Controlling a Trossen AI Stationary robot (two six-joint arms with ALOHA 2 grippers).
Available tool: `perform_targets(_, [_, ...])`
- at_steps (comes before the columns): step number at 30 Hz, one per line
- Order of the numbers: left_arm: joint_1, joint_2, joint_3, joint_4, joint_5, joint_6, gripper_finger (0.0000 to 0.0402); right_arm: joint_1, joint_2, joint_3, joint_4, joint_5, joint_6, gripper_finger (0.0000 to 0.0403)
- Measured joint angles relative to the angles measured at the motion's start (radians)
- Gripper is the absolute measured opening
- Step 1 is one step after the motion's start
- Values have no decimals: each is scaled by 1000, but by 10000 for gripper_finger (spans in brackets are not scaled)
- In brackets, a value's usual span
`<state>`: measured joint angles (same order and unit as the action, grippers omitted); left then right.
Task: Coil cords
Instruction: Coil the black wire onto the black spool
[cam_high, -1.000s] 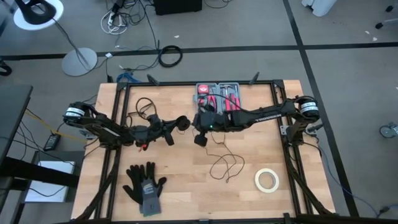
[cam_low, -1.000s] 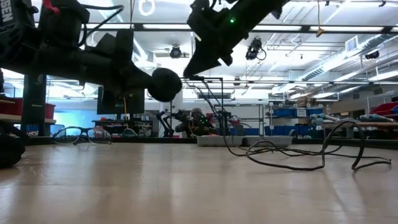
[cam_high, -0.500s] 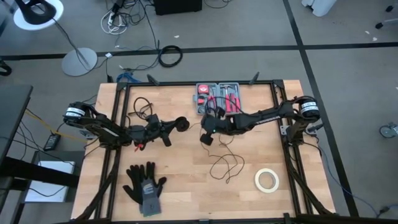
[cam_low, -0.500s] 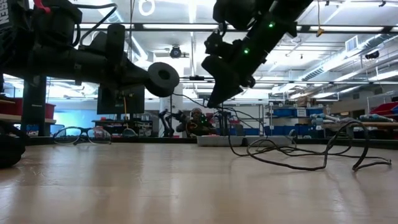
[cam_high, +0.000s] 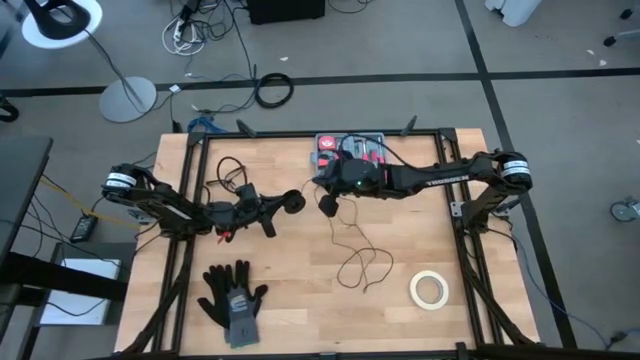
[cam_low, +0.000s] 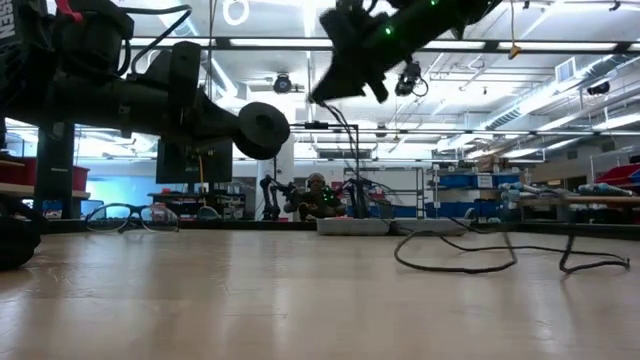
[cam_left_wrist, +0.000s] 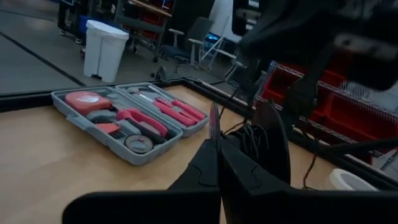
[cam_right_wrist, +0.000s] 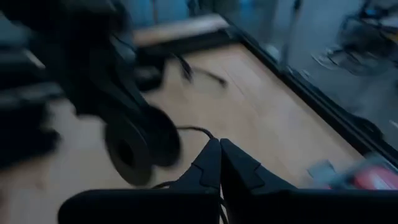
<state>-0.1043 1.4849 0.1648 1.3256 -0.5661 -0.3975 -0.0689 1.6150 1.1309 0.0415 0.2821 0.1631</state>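
The cord is a thin black wire that is wound on a black spool with two round flanges. My left gripper, at the table's middle left, is shut at the spool end and holds it above the table. My right gripper is just right of the spool, higher up, and shut on the wire. From there the wire drops to loose loops lying on the table at the near right. My left gripper comes in level from the table's left and is shut at the spool end of the cord. The spool stands on edge just past the fingertips, clear of the table. The fingers themselves hide the exact spot they pinch. My right gripper pinches the wire between its two fingertips, a short way from the spool. It slants down from the table's right. Below the fingers the wire hangs slack, and its far part lies in loops on the table.
An open grey tool case sits at the far edge behind the right arm. A white tape roll lies near right and black gloves near left. Glasses lie at the left.
My right gripper, still shut on the wire, has dipped and then risen, ending nearer the table's far edge. The wire has been drawn up with it. The loops at the near right, which stood up in arches, now lie lower on the table.
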Motion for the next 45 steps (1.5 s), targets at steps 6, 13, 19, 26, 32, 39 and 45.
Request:
perform_targets(6, [0,0,45,-90,-15,-3,0,13,18,0,124,-75,2,0])
perform_targets(13, [0,0,68,-122,-56,-26,0,55,19,0,159,-86,20,0])
perform_targets(19, [0,0,106,-137,-57,-26,0,69,72,0,245,-88,21,0])
perform_targets(26, [0,1,139,-146,-55,-27,0,86,165,0,271,-112,45,0])
perform_targets(32, [0,1,157,-142,-65,-27,0,102,198,0,245,-111,55,0])
perform_targets(39, [0,1,178,-142,-66,-26,0,102,216,-1,230,-106,63,4])
perform_targets(45, [0,1,179,-140,-58,-33,0,107,209,-1,246,-103,47,2])
